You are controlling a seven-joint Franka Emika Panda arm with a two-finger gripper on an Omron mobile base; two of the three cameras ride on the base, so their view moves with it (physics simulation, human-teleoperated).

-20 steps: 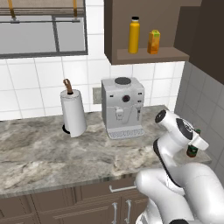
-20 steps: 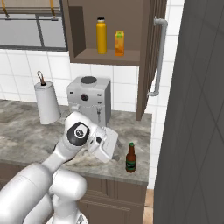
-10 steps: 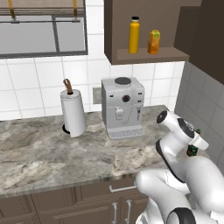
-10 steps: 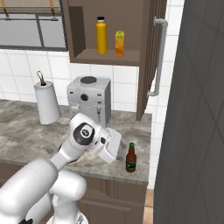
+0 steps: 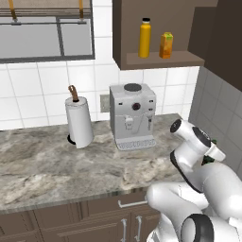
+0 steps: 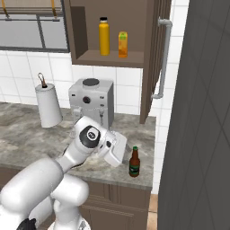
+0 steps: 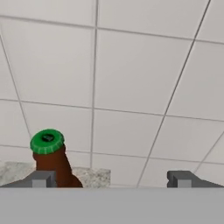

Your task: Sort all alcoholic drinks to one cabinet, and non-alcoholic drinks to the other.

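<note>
A slim brown beer bottle [image 6: 134, 162] with a green label stands upright on the counter near its right front corner. My gripper [image 6: 122, 155] is just left of it at bottle height and is open. In the hand view the bottle's green cap and brown neck [image 7: 51, 158] rise just above the left fingertip [image 7: 41, 178], off to the left of the open gripper [image 7: 111, 179], with nothing between the fingers. A tall yellow-orange bottle [image 5: 145, 38] [image 6: 104, 37] and an orange juice carton [image 5: 166, 45] [image 6: 123, 44] stand on the shelf of the open cabinet [image 5: 160, 60] [image 6: 108, 58].
The cabinet door [image 6: 150, 67] with its long grey handle [image 6: 162, 58] hangs open above the bottle. A grey coffee machine [image 6: 92, 101] and a paper towel roll [image 6: 48, 105] stand at the back of the marble counter [image 6: 27, 134]. A tall grey wall [image 6: 197, 134] closes the right side.
The hand has shifted a little to the right, closer to the beer bottle. The jaws have stayed open and the bottle has not moved.
</note>
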